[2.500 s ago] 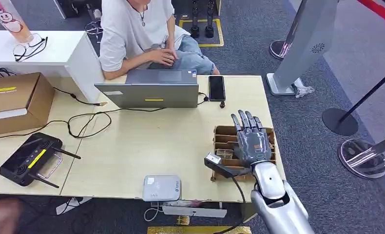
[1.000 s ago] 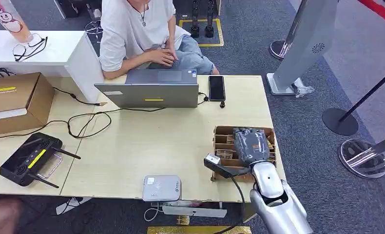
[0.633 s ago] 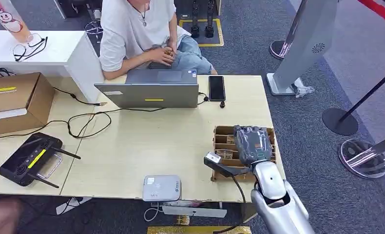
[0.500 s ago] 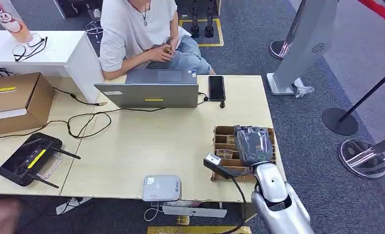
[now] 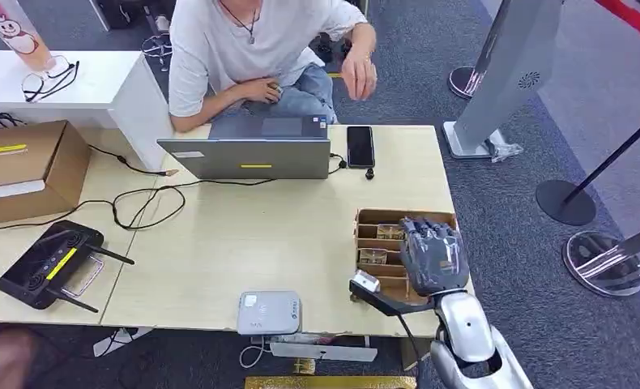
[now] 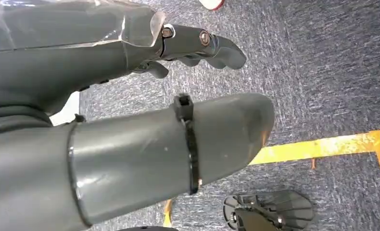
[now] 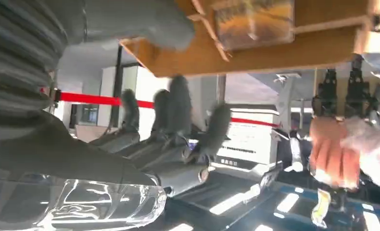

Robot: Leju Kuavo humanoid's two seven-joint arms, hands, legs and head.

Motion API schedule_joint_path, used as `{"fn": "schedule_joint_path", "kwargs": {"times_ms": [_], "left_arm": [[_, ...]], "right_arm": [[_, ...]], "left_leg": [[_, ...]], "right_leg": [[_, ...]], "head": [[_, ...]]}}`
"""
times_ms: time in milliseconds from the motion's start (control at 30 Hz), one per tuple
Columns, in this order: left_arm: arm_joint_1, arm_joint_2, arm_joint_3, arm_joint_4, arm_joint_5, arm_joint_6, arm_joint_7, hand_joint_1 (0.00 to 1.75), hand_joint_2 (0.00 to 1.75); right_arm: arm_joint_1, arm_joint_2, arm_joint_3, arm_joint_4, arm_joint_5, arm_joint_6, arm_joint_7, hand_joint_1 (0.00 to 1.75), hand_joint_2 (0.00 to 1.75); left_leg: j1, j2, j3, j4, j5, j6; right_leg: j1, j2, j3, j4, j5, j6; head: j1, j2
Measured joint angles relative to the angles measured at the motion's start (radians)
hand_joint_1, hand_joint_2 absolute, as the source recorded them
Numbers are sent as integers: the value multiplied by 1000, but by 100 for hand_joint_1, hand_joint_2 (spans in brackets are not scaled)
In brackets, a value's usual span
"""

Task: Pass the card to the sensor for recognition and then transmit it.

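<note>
- Evidently the card has been brought to its slot: the right robot hand is drawing back from the wooden card tray at the bench's right end, fingers opening; it grasps no card.
- Cards lie in the tray's slots, just left of the hand.
- The left robot hand hangs over carpet, fingers apart, released and holding nothing.
- The white sensor box sits at the bench's near edge, left of the tray.
- Next, I judge, the open right hand will draw clear of the tray and the person will reach for the card.
</note>
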Motion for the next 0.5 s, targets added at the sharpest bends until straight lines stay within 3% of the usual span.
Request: {"fn": "schedule_joint_path", "kwargs": {"times_ms": [500], "left_arm": [[1, -1, 6, 0, -3, 0, -8, 0, 0]], "right_arm": [[83, -33, -58, -32, 1, 0, 0, 0, 175]], "left_leg": [[0, 0, 0, 0, -1, -1]], "right_leg": [[0, 0, 0, 0, 0, 0]], "head": [[0, 0]]}}
